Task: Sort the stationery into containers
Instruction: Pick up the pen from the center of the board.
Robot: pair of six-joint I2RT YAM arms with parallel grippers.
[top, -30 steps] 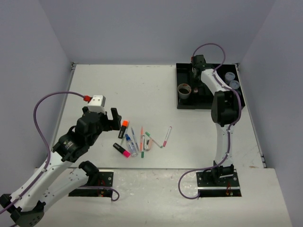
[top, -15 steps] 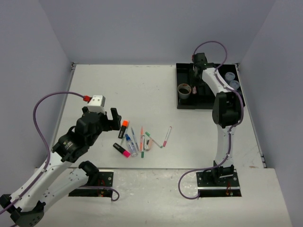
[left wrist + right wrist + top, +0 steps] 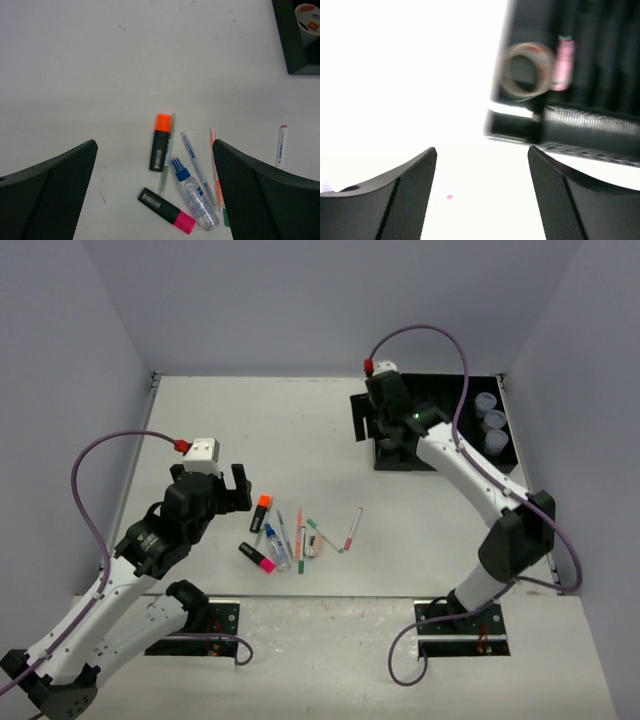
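Observation:
The loose stationery lies mid-table: an orange highlighter, a pink highlighter, a small clear bottle, several thin pens and a white pen set apart. My left gripper hovers open above the pile, holding nothing. The black compartment tray sits far right with three tubs, a tape roll and a pink item inside. My right gripper is open and empty over the tray's left edge.
Grey walls close the table in at the back and both sides. A bare white surface stretches between the pile and the tray. Purple cables loop over both arms.
The right arm has swung from inside the tray's left part to its left near edge, and its jaws have opened wide. The left arm has barely moved.

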